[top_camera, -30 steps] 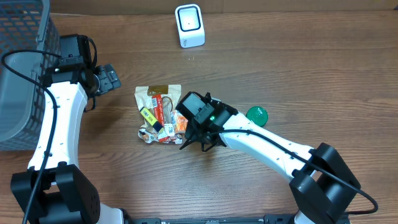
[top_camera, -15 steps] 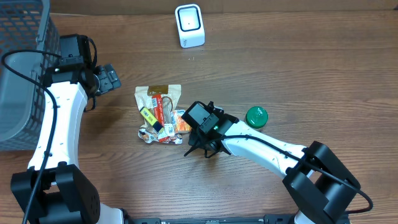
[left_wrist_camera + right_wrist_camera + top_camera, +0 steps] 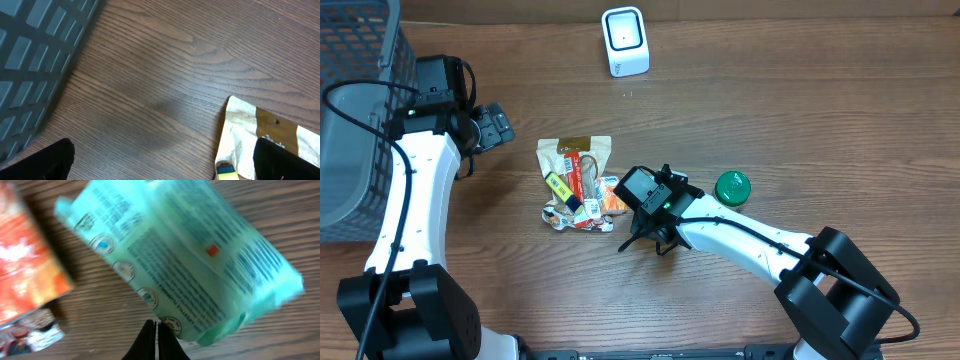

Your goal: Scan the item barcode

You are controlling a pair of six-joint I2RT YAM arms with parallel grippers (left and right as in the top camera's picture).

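A teal-green pack (image 3: 200, 265) covered in small print lies on the wood, filling the right wrist view. My right gripper (image 3: 156, 328) is shut, its tips at the pack's near edge with nothing showing between them. In the overhead view that gripper (image 3: 645, 228) hangs just right of the snack packets, and a green item (image 3: 732, 187) shows beside its arm. The white barcode scanner (image 3: 625, 42) stands at the far edge. My left gripper (image 3: 500, 127) is open wide over bare wood, left of the packets; both of its dark fingertips (image 3: 50, 162) frame the left wrist view.
A pile of snack packets (image 3: 578, 185) lies mid-table, with an orange one (image 3: 25, 275) near the green pack. A cream and brown packet (image 3: 250, 135) with a yellow piece (image 3: 227, 171) sits by the left gripper. A grey basket (image 3: 350, 120) fills the left edge.
My right gripper has shifted a little toward the front right, away from the packet pile. The left arm has not moved.
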